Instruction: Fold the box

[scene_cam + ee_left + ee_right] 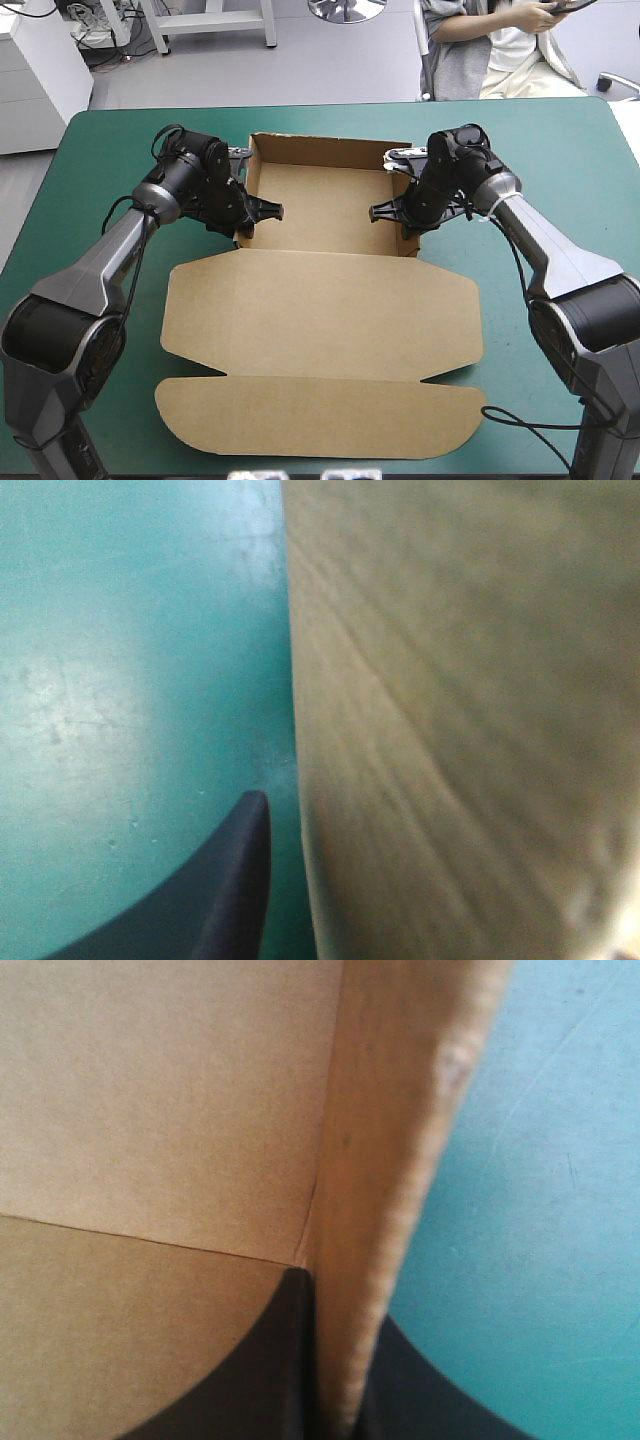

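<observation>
The brown box, matte cut board with rounded flap corners, lies mid-table on the teal-green cover; its far part is an open tray with raised walls, and its lid lies flat on the near side. The left gripper pinches the tray's left wall. The right gripper pinches the right wall, the board clamped between its black fingers.

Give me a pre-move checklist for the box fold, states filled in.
1. Right gripper clamps the box by its right wall: ok.
2. Left gripper clamps the left wall: ok in the high view; its wrist view shows one finger only.
3. Back wall upright: ok.
4. Lid flat on the table, nearest the robot: ok.
5. Side walls tucked and holding by themselves: cannot tell.
</observation>
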Motion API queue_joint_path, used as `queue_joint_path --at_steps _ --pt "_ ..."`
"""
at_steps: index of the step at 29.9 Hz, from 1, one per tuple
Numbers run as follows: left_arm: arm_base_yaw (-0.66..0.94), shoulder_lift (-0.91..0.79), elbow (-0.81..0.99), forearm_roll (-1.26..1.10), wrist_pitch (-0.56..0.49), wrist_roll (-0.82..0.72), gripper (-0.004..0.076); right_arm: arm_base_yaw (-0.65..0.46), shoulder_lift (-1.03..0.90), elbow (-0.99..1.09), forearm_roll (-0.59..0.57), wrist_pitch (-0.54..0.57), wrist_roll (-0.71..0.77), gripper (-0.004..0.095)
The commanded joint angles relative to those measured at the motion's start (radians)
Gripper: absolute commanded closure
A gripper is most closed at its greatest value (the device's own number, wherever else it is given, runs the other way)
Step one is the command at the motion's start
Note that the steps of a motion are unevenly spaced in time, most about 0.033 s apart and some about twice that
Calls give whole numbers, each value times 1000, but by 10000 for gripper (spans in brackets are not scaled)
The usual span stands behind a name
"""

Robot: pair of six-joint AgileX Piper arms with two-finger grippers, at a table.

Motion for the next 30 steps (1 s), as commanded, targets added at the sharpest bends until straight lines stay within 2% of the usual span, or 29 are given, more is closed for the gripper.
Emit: queue_joint_path --at_steps 1,5,7,9,15,20,23,30 --pt "11 -47 -29 70 26 61 573 -13 -42 -21 -89 47 -47 919" --pt "11 -47 -29 72 31 61 436 -13 -42 -21 -89 41 -53 908" --pt "11 -47 -31 83 31 61 371 -13 -42 -21 -89 30 -55 860" --pt "11 -47 -31 89 26 61 342 -13 -42 -21 -89 14 -58 796" --pt "12 -47 -54 140 11 61 342 -13 -42 -40 -91 -4 -58 522" --pt "12 -47 -172 122 15 61 342 -13 -42 -97 -88 0 -51 299" --pt "12 -47 -220 119 9 61 342 -13 -42 -110 -88 14 -49 245" --pt "12 -26 -218 90 19 59 342 -13 -40 -110 -71 24 -49 246"
